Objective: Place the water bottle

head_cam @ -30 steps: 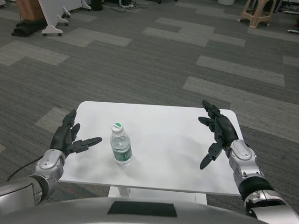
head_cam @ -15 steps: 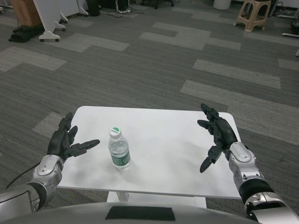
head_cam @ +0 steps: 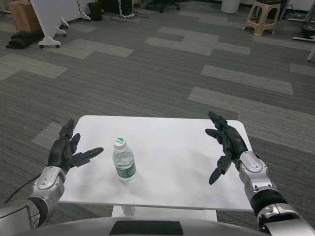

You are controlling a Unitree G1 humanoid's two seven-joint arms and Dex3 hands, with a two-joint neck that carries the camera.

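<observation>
A: Bottle status? Water bottle (head_cam: 123,161) upright on the white surface (head_cam: 172,147), left of centre, green cap on, nothing touching it

B: Hands? Left hand (head_cam: 68,151) just beside it at the surface's left edge, fingers spread, holding nothing. Right hand (head_cam: 226,145) well apart near the right edge, fingers apart, empty

A: Reads as set down and let go

B: Surroundings: stool (head_cam: 261,15) and whiteboard stand (head_cam: 47,19) far off on carpet, nothing obstructs
</observation>
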